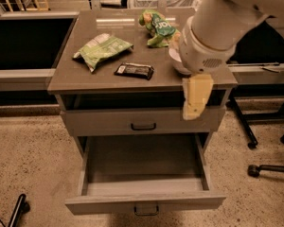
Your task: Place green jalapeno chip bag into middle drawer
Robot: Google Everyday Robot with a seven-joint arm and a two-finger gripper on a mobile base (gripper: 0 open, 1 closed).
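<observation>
The green jalapeno chip bag (103, 50) lies flat on the left part of the cabinet top (71, 79). The middle drawer (144, 200) is pulled wide open below, and its grey inside is bare. My gripper (194, 100) hangs from the big white arm (217, 27) at the cabinet's right front edge. It points down in front of the closed upper drawer front (109, 122), above the open drawer's right side. It holds nothing and is well right of the chip bag.
A dark wrapped bar (134, 70) lies mid-top, and a crumpled darker green bag (158, 25) sits at the back. A white bowl (175, 63) is mostly hidden behind the arm. Chair legs and castors (255, 169) stand to the right. A black object (19, 209) lies at lower left.
</observation>
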